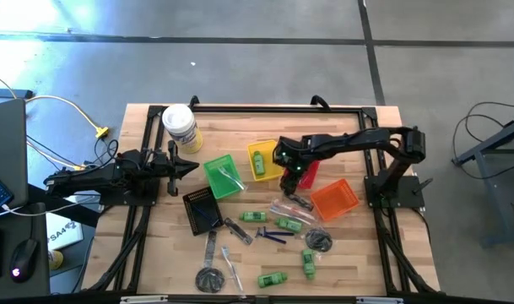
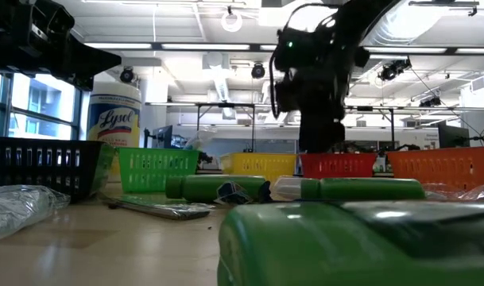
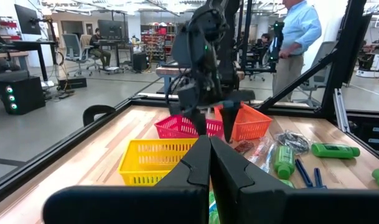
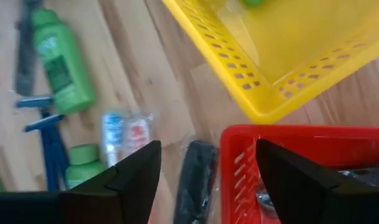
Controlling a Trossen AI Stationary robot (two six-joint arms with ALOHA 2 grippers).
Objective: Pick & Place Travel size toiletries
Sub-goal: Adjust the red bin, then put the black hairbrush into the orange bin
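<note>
We count five baskets: black (image 1: 202,210), green (image 1: 222,176), yellow (image 1: 262,159), red (image 1: 311,175), orange (image 1: 334,199); four green mini bottles (image 1: 255,217) lie on the table (image 1: 155,245); right gripper (image 1: 292,179) hovers spread wide over the red basket; left gripper (image 1: 192,165) is closed beside the canister (image 1: 180,128).

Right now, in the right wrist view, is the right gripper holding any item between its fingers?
No, the right gripper is open and holds nothing, above the red basket.
</note>
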